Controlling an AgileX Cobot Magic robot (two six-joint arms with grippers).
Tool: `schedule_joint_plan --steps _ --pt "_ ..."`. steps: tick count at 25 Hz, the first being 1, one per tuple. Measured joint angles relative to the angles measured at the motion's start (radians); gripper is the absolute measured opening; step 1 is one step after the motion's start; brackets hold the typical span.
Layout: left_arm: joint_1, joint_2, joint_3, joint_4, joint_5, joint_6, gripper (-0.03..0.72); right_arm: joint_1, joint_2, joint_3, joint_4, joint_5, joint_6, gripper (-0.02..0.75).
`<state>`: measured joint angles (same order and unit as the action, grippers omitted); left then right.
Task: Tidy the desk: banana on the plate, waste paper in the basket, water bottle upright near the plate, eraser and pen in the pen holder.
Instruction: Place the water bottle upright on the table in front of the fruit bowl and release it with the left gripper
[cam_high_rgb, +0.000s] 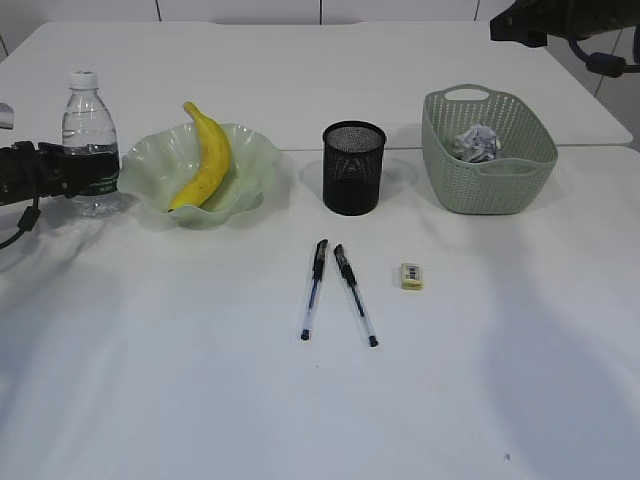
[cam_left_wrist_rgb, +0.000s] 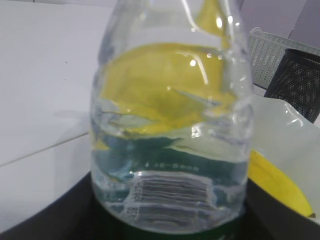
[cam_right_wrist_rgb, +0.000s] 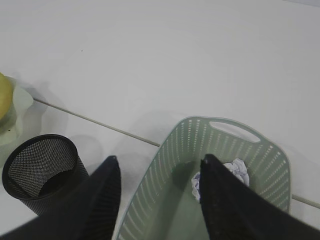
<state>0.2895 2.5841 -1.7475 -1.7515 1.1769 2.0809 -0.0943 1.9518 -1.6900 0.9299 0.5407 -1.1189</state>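
White desk (cam_high_rgb: 200, 400) holds an upright clear plastic water bottle (cam_high_rgb: 90, 140), slippery and crushable, clasped at its labelled waist by the left gripper (cam_high_rgb: 75, 172); right gripper's (cam_right_wrist_rgb: 160, 175) jaws hang apart.

Bottle (cam_high_rgb: 89, 140) upright left of plate (cam_high_rgb: 255, 160) holding banana (cam_high_rgb: 207, 157); holder (cam_high_rgb: 354, 167) centre, basket (cam_high_rgb: 488, 185) with paper (cam_high_rgb: 476, 143) right; pens (cam_high_rgb: 314, 288) and eraser (cam_high_rgb: 411, 276) in front.

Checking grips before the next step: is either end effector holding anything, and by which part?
The left end effector is around the water bottle at its labelled lower body; a firm grip cannot be confirmed. The right end effector holds nothing, open above the basket.
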Motion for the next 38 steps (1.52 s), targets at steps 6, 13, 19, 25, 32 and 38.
schedule_joint_plan --steps 6,13,19,25,32,38 --pt "0.0 0.0 0.0 -0.006 0.0 0.0 0.428 0.0 0.0 0.0 0.0 0.0 0.0 0.385" --pt "0.0 0.002 0.0 -0.019 0.0 0.002 0.428 0.0 0.0 0.0 0.0 0.0 0.0 0.385" --pt "0.0 0.004 0.0 -0.025 0.0 0.012 0.428 0.0 0.0 0.0 0.0 0.0 0.0 0.385" --pt "0.0 0.004 0.0 -0.029 0.0 0.04 0.428 0.0 0.0 0.0 0.0 0.0 0.0 0.385" --pt "0.0 0.004 0.0 -0.029 0.0 0.097 0.429 0.0 0.0 0.0 0.0 -0.001 0.0 0.385" --pt "0.0 0.005 0.0 -0.029 0.0 0.133 0.429 0.0 0.0 0.0 0.0 -0.002 -0.002 0.385"
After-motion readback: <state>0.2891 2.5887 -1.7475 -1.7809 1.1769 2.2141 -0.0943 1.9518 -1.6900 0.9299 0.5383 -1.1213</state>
